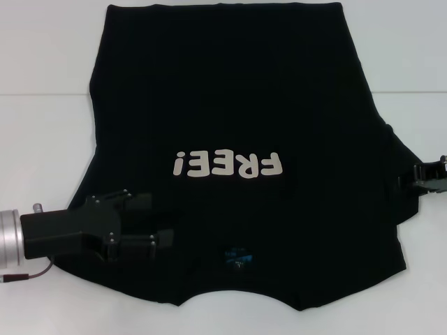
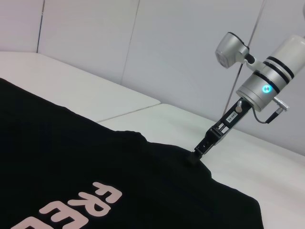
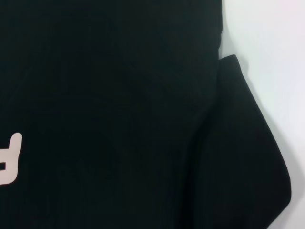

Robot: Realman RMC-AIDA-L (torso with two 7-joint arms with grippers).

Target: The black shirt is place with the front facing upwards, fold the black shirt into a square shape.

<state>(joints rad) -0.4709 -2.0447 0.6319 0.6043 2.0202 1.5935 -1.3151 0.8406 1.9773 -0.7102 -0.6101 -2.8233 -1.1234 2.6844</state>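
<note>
Black shirt (image 1: 230, 105) lies flat on the table (image 1: 42, 139), front up, collar end nearest the robot, hem at the far edge. "FREE!" lettering (image 1: 227, 165) sits mid-shirt, the neck label (image 1: 237, 257) nearer the robot than it. Left gripper (image 1: 150, 222) is over the shirt's near-left part, left of the label. Right gripper (image 1: 418, 176) is at the shirt's right edge, touching the sleeve.

Bright, even overhead light, faint shadows, all views reasonably sharp.
</note>
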